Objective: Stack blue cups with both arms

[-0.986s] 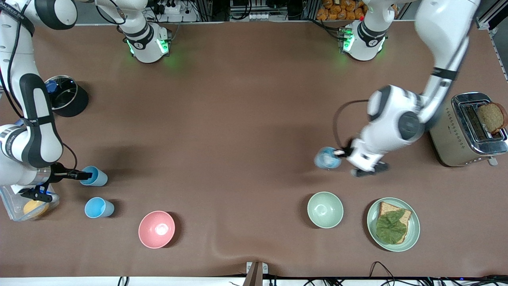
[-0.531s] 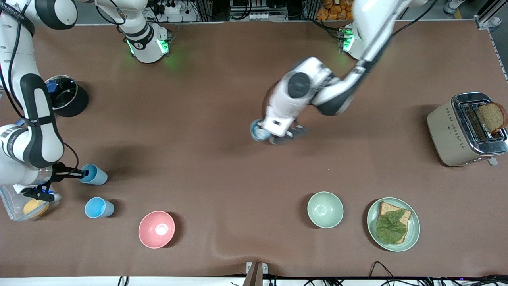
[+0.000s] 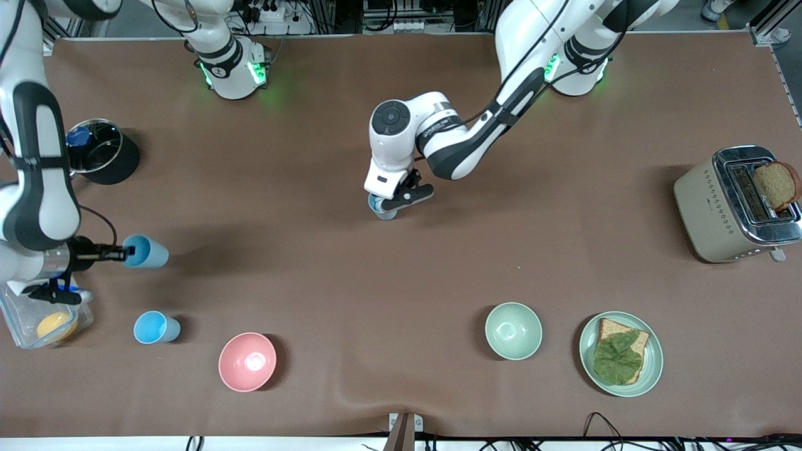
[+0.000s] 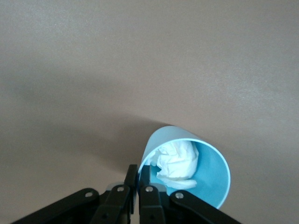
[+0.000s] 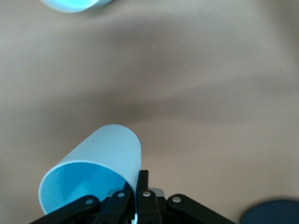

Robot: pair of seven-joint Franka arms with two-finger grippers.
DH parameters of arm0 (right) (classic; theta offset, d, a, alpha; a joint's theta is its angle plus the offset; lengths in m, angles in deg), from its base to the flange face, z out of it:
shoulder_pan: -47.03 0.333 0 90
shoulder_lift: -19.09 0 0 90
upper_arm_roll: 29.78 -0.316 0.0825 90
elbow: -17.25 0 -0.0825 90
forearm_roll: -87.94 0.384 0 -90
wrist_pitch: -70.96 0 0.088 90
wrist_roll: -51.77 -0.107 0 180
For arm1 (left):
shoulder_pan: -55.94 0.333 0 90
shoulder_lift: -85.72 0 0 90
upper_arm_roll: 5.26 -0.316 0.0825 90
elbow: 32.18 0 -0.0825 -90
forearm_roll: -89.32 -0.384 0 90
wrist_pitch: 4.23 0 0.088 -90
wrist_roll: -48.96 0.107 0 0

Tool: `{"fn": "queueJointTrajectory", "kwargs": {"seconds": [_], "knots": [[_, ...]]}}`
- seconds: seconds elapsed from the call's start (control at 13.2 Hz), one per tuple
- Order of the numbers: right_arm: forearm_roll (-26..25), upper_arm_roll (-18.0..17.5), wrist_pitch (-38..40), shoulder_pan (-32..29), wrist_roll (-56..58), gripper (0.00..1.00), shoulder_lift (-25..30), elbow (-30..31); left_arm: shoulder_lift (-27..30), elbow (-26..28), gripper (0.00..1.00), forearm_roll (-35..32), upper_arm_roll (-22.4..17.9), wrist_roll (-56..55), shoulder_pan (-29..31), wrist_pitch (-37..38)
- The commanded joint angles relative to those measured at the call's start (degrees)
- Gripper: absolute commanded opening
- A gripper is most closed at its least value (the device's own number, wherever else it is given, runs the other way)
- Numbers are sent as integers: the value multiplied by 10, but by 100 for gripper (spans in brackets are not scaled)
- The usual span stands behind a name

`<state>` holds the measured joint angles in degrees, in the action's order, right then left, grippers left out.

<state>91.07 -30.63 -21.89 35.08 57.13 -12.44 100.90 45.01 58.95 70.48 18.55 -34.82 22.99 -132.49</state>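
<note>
At mid-height near the frame's edge, the right gripper (image 3: 127, 253) pinches the rim of a sky-blue cup (image 3: 146, 252), with a spare cup (image 3: 156, 327) standing lower in the frame. At frame centre, the left gripper (image 3: 390, 202) clamps the paper-stuffed paler cup (image 3: 382, 212). This looks like the carrying step; next, one cup likely needs aligning over the other.

A pink bowl (image 3: 247, 361) sits near the front edge of the brown table (image 3: 326, 275), with a pale green bowl (image 3: 513, 330) at its 3 o'clock. Just beside that, also at 3 o'clock, a green plate (image 3: 651, 363) carries a slice of bread topped with a lettuce leaf (image 3: 618, 358). At the plate's 1 o'clock a toaster (image 3: 708, 213) holds a brown bread slice (image 3: 775, 184). At the pink bowl's 11 o'clock stands a black pot (image 3: 103, 152); at its 9 o'clock, a clear container (image 3: 25, 326) with something orange inside.
</note>
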Motion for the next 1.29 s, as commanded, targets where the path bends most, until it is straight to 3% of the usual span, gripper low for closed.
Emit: {"fn": "queueJointTrajectory", "kwargs": {"seconds": [0.0, 0.3, 0.46, 0.61, 0.83, 1.21], "knots": [[-4, 3, 76, 55, -8, 0, 71, 17, 0, -19, 100, -30, -15, -8, -12, 2], [11, -4, 109, 132, -97, 0, 103, 18, 108, -23, 100, -36, -17, -13, 5, 51], [111, -1, 101, 136, -110, 0, 102, 24, 176, -21, 100, -51, -39, 13, 27, 87], [134, -4, 95, 141, -156, 0, 102, 24, 239, -21, 100, -52, -39, 114, 79, 156], [134, -3, 64, 219, -242, 0, 107, 43, 297, -21, 100, -30, -35, 312, 167, 235], [130, -3, -64, 356, -474, 0, 104, 94, 341, -23, 100, 88, -41, 530, 299, 261]]}}
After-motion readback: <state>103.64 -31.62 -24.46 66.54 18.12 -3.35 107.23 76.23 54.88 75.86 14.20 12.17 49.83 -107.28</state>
